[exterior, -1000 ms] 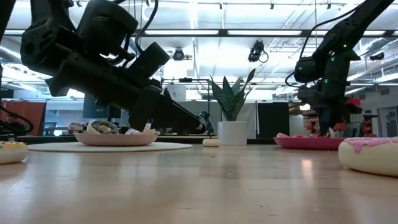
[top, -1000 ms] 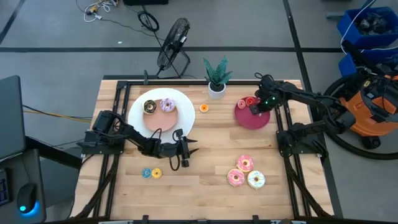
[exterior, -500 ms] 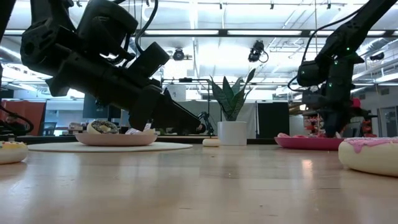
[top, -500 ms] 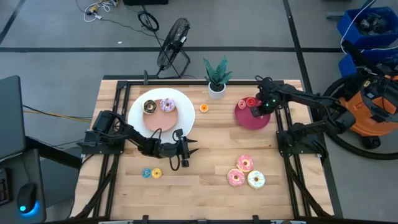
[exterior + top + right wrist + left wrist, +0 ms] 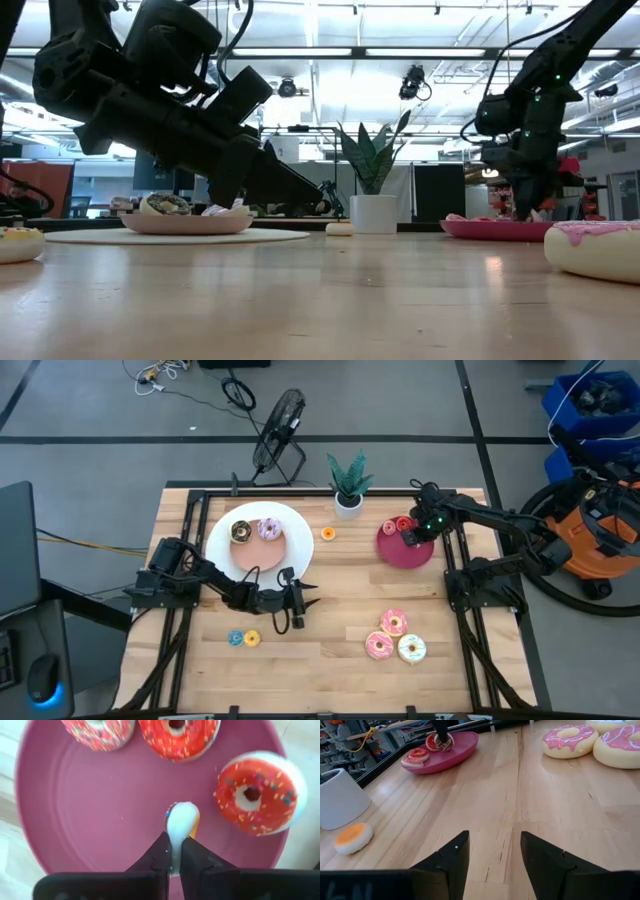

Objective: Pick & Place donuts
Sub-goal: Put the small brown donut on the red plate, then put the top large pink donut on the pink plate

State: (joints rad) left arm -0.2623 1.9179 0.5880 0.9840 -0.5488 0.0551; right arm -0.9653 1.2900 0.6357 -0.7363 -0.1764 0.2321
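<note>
High view: right gripper (image 5: 409, 536) jaws pinching a small donut (image 5: 182, 821) over magenta dish (image 5: 392, 551) | left gripper (image 5: 312, 599) jaws apart, empty | three frosted donuts (image 5: 394, 636) at bench 5 o'clock left, roughly half done.

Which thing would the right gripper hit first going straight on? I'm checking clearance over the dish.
Likely the magenta dish floor: the right gripper, shut on a small donut held edgewise, points down at it. Depth unclear.

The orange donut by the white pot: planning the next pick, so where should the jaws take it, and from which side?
Grip the orange donut across its outer rim, coming straight down from above. It lies flat on the table and looks low and rounded in the left wrist view, so a sideways approach has little to catch. It lies apart from the white pot, leaving room for the jaws.
</note>
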